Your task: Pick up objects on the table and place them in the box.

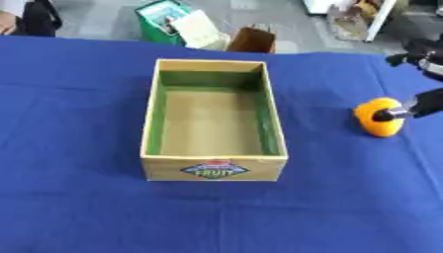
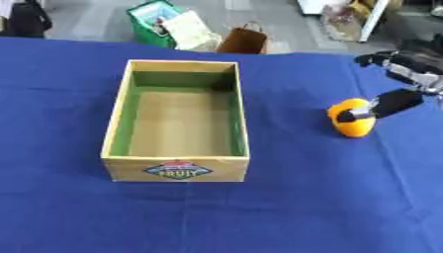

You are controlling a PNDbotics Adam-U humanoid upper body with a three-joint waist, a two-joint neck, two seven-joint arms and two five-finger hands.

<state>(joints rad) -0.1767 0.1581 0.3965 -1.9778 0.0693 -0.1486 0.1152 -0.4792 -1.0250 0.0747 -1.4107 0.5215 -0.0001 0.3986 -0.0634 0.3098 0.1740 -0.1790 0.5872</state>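
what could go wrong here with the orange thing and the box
The right hand hovers by the orange fruit with only one fingertip visible in front of it, so a round thing like this may roll away across the blue cloth before it is gripped. The box stands well to the fruit's left, so a poor hold could drop it on the way. The fruit could also catch the box's near wall.

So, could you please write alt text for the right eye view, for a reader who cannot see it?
The robot's right hand reaches in from the right edge, a finger hovering in front of an orange fruit on a blue tablecloth. Left of the fruit stands an open, empty wooden box with a fruit label on its near wall.
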